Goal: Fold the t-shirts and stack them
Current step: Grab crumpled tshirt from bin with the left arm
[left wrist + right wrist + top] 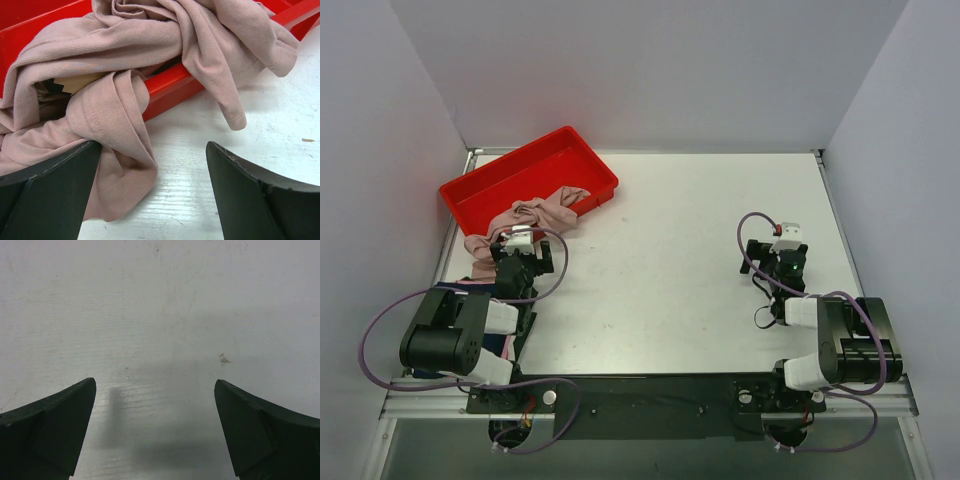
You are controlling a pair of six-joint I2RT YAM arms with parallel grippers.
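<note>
1. Because the pink t-shirt (150,45) is thin, soft knit, it should weigh little, sag wherever it is unsupported, and slide easily on the table (670,280).
2. It lies crumpled over the near wall of the red tray (535,170), part inside and part spilling onto the table at the left.
3. Left gripper (152,149): jaws spread wide, holding nothing. One finger is just beside or touching a hanging fold, and the other is over bare table.
4. Right gripper (155,382): equally wide and empty, over bare table well apart from the shirt.
5. Best hold, I judge, is to pinch a stitched hem or sleeve edge, where doubled cloth gives bite. Grabbing the bunched middle would likely lift a tangle and might drag the tray.
</note>
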